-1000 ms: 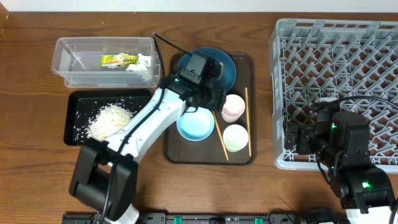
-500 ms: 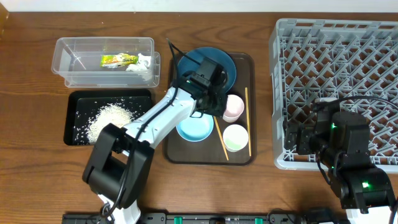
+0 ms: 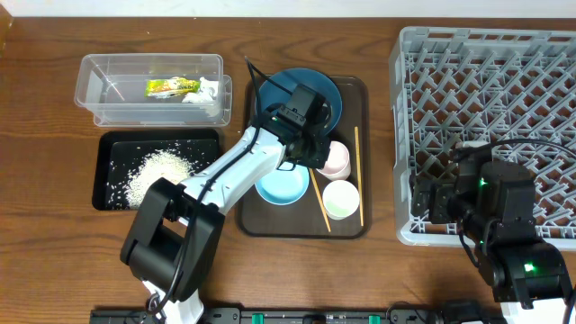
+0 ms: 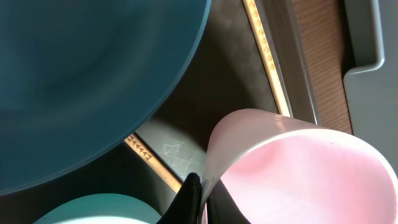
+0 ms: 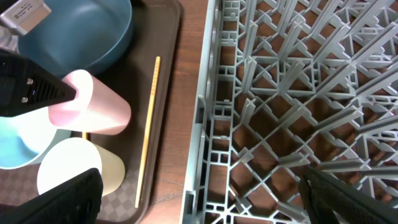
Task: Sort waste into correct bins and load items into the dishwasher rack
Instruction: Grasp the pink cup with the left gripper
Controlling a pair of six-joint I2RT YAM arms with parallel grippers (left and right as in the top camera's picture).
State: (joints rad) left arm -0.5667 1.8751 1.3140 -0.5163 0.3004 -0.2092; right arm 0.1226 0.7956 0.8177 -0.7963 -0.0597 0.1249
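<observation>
Cup: the pink cup sits on the brown tray, between the dark-blue dish and the pale-green cup.
Cup and gripper: the left gripper is at the cup's left rim, touching it.
Cup's way: it stands with its mouth up.
Left gripper: squeezed tight on the pink cup's rim; the rim bends to a point where it is pinched.
Right gripper: fingers spread wide, holding nothing, by the left side of the grey rack.
</observation>
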